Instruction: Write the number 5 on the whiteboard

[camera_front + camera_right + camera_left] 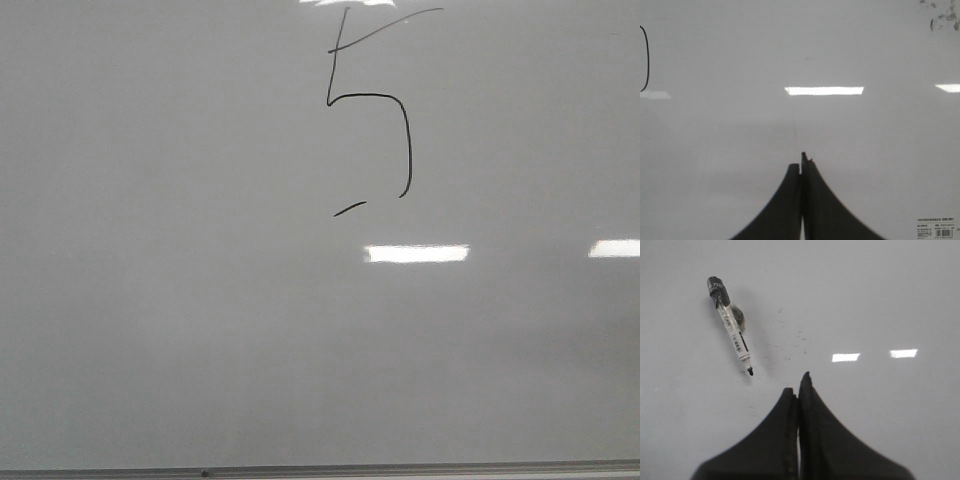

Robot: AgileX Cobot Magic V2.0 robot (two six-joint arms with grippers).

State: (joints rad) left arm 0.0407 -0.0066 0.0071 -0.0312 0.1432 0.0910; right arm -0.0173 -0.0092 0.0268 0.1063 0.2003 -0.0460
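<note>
One black number 5 (372, 110) on whiteboard (150, 300) – both grippers (left (799, 385), right (801, 162)) clenched, empty; marker (731, 323) lies nearby

The surface is a glossy whiteboard (180, 330) with a thin grey frame on its near edge. A marker (731, 322) lies flat on it, cap off, a small dark piece touching it.
</note>
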